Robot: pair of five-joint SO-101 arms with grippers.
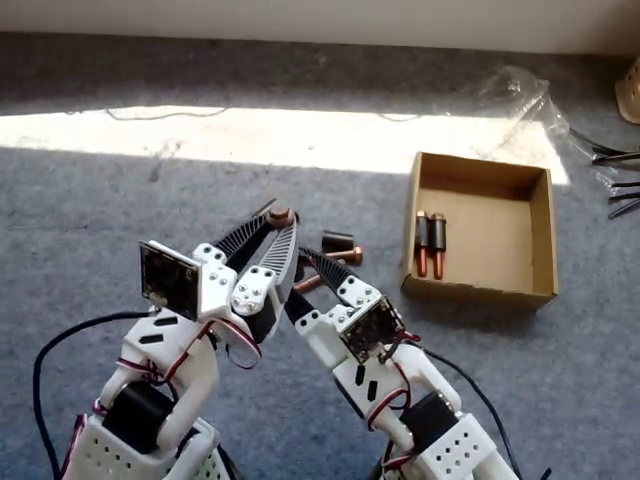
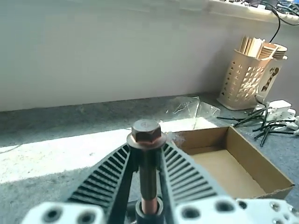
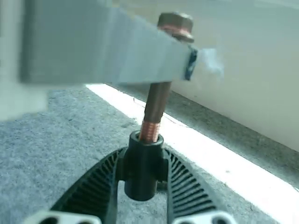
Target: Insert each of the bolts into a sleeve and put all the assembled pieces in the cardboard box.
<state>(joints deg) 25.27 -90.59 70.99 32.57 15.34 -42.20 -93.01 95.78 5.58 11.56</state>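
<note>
Mid-assembly. L gripper point(image 1: 277, 219) is clenched on a bolt point(image 2: 146, 161), head above its tips, shaft down btwn the fingers. R gripper point(image 3: 143, 158), just under it, grasps a sleeve point(image 3: 140, 184) upright. The bolt's threaded tip sits in the sleeve mouth, barely in, so this pair looks not yet joined. Box point(image 1: 480, 291) lies off to R gripper's right w/ two assembled pieces point(image 1: 430, 244) inside. One loose sleeve point(image 1: 338, 241) & two loose bolts point(image 1: 347, 257) lie on carpet point(image 1: 100, 220) by R gripper's fingers. Est: two done, one in hand, two untouched.
</note>
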